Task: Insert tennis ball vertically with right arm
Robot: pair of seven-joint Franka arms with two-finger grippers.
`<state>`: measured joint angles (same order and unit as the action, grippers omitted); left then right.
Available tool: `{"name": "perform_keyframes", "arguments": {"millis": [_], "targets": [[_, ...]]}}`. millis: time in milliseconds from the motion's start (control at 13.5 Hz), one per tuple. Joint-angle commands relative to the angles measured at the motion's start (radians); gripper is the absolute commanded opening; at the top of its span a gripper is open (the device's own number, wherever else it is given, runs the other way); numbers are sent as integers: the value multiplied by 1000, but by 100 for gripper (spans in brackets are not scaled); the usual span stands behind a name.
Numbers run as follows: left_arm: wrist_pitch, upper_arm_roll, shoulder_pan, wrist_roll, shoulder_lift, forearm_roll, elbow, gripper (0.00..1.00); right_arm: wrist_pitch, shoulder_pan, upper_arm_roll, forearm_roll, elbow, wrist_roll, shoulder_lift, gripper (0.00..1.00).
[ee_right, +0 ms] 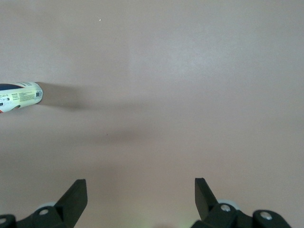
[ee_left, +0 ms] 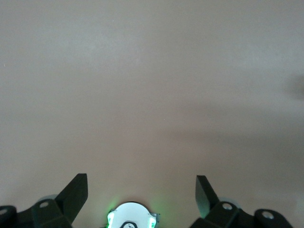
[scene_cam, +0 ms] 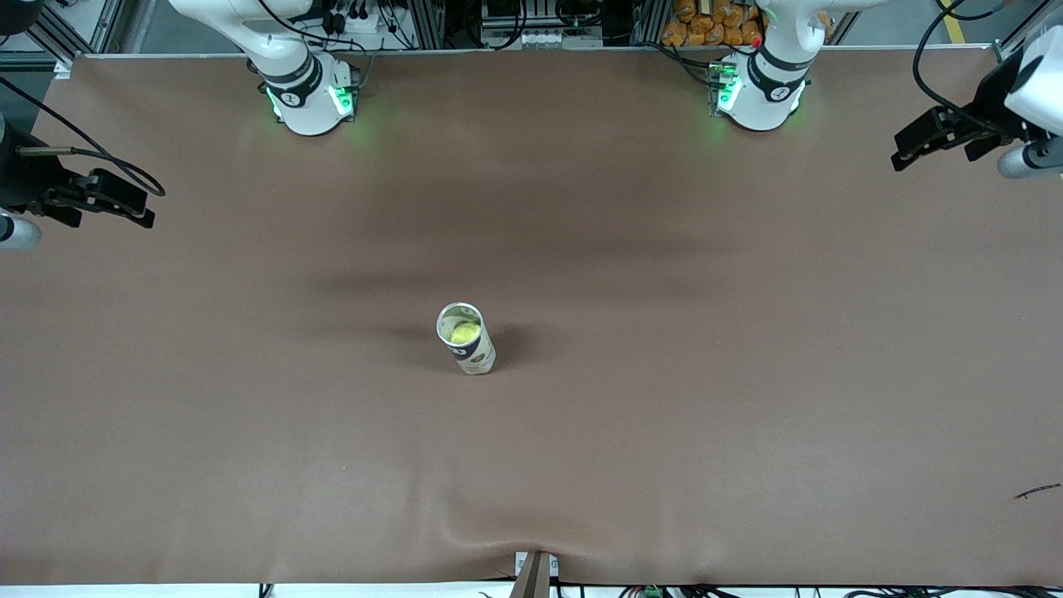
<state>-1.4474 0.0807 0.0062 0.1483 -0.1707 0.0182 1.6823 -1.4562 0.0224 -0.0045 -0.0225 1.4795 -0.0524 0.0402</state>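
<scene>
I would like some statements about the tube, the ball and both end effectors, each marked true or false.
1. The tube stands upright on the table. True.
2. The tennis ball lies on the table beside the tube. False: it is inside the tube.
3. The right end effector holds the ball. False: it is open and empty, at the table's edge.
4. The left end effector is open. True.
</scene>
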Motion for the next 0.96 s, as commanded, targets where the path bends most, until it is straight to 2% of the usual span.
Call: {"name": "perform_keyframes", "arguments": {"millis": [0, 297, 445, 890], "targets": [[-22, -19, -6, -87, -42, 6, 34, 100, -4, -15, 12, 13, 7, 8, -6, 100], [-100, -16, -3, -108, -15, -3, 27, 100, -4, -15, 12, 13, 7, 8, -6, 100], [-102, -18, -2, -137, 25, -3, -19, 100, -4, -15, 12, 13, 7, 8, -6, 100], [-100, -18, 0, -136, 39, -1, -47, 100, -9, -15, 12, 13, 7, 8, -5, 100]]}}
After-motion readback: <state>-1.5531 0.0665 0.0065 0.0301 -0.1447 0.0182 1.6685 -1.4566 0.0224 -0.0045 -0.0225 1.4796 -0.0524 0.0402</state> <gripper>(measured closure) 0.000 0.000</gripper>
